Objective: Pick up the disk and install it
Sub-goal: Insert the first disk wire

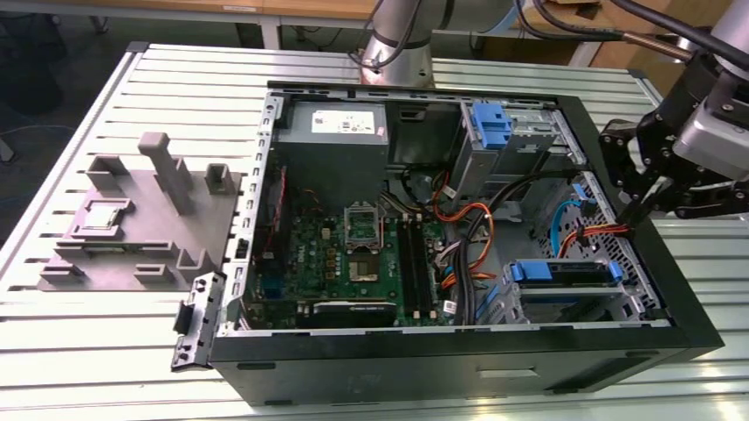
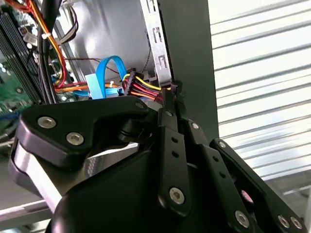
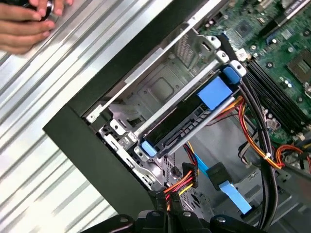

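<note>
- The gripper (image 1: 632, 206) hangs at the edge of the open computer case (image 1: 690, 338), on the exterior view's right, its tips just beside the case's side wall.
- In the second wrist view the fingers (image 2: 170, 126) look pressed together with nothing between them, their tips right by the bundle of red, yellow and black power wires (image 2: 141, 86).
- The disk (image 1: 564, 274) sits in the lower drive cage inside the case, near the front corner; its blue rail faces up in the exterior view, and in the first wrist view it (image 3: 194, 116) lies slotted in the metal cage with blue tabs at each end.
- A spare blue bracket (image 1: 492, 123) stands in the upper bay, well apart from the disk.
- A person's hand (image 3: 26, 22) rests on the slatted table (image 1: 105, 351) outside the case.
- Judged from its look, the disk is a stiff, fairly heavy metal block with smooth faces, and it would not take a knock well.
- The blue plastic rails give slightly; the firm long edges seem the safest place to grip, clear of the loose cables (image 1: 468, 237).
</note>
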You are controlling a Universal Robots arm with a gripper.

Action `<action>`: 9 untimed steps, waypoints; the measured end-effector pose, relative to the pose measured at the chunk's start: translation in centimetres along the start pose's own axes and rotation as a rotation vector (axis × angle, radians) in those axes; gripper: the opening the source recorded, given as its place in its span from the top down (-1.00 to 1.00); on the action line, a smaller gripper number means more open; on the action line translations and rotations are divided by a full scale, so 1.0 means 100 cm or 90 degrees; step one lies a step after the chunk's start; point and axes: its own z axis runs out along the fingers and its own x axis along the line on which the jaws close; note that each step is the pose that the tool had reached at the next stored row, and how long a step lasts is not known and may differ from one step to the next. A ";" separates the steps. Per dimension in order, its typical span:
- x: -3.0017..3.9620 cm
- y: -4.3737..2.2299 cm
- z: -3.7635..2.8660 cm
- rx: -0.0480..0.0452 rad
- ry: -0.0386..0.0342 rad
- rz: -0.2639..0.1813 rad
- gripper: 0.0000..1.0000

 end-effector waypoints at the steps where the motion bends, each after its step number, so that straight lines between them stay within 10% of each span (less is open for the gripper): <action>1: 0.0000 0.0000 0.0001 0.0007 0.0003 -0.009 0.65; 9: -0.0001 0.0001 0.0010 0.0072 0.0050 -0.076 0.51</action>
